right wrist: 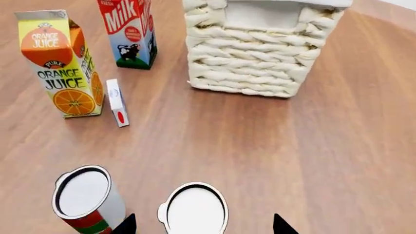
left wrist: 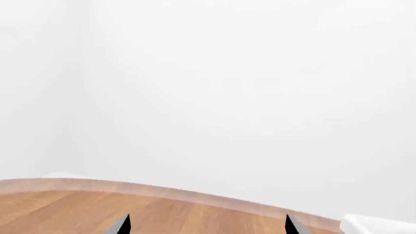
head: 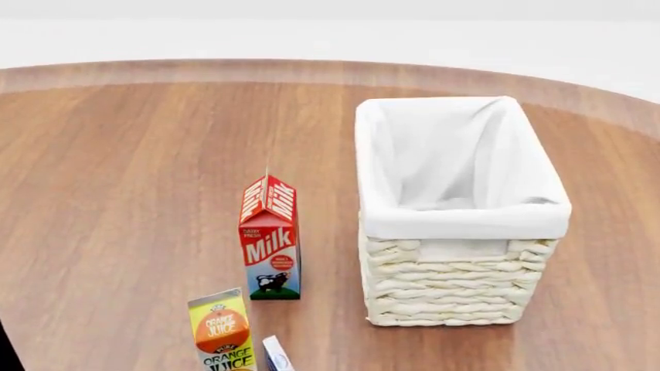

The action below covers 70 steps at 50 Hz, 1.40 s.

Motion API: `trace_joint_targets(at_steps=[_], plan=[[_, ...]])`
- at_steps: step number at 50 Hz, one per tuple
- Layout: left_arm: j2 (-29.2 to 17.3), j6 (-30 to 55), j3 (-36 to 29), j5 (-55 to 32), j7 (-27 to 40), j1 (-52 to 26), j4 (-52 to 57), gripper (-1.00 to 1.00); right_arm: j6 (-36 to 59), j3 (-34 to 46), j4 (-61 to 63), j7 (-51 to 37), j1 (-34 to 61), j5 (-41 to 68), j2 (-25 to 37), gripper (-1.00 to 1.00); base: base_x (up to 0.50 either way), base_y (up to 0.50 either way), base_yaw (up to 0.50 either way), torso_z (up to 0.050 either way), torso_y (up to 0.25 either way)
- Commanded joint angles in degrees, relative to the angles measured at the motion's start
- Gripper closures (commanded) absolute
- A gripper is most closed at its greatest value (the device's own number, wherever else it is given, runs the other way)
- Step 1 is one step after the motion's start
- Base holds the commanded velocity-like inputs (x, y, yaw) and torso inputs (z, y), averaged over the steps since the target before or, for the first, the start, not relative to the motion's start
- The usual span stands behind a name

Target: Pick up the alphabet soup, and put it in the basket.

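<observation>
In the right wrist view, a can with a silvery-white top [right wrist: 194, 209] stands on the wooden table; its label is hidden, so I take it for the alphabet soup. My right gripper [right wrist: 204, 225] is open, with one fingertip on each side of this can and a gap at both. The cream wicker basket [right wrist: 247, 63] with white lining stands beyond it, and it also shows in the head view [head: 454, 286]. My left gripper [left wrist: 208, 225] is open and empty over the table's edge. Only a bit of my left gripper shows in the head view.
A red-and-green can [right wrist: 87, 200] stands close beside the soup can. An orange juice carton [right wrist: 62, 63], a small white box [right wrist: 117, 102] and a milk carton [right wrist: 130, 31] stand left of the basket. The milk carton [head: 270, 239] also shows in the head view.
</observation>
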<state>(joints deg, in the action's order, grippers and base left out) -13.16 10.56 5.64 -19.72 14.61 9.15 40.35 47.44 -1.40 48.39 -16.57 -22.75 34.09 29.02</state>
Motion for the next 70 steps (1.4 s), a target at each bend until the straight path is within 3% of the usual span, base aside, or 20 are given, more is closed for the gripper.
trace_joint_targets(at_steps=[1, 29, 70], plan=[[-0.36, -0.07, 0.32, -0.83, 0.49, 0.28, 0.56, -1.0, 0.86, 2.7, -1.62, 0.26, 1.08, -0.78, 0.69, -1.0, 0.0, 0.0, 0.0, 0.0, 0.0], [-0.91, -1.19, -0.56, -1.05, 0.96, 0.64, -0.08, -1.0, 3.96, 4.07, -7.15, 0.42, 8.99, 1.52, -0.13, -1.0, 0.0, 0.0, 0.0, 0.0, 0.0], [-2.14, -1.28, -1.65, -1.6, 2.13, 0.97, 0.54, -1.0, 2.29, 8.3, -15.66, 3.05, 12.6, 0.38, -0.96, -1.0, 0.0, 0.0, 0.0, 0.0, 0.0]])
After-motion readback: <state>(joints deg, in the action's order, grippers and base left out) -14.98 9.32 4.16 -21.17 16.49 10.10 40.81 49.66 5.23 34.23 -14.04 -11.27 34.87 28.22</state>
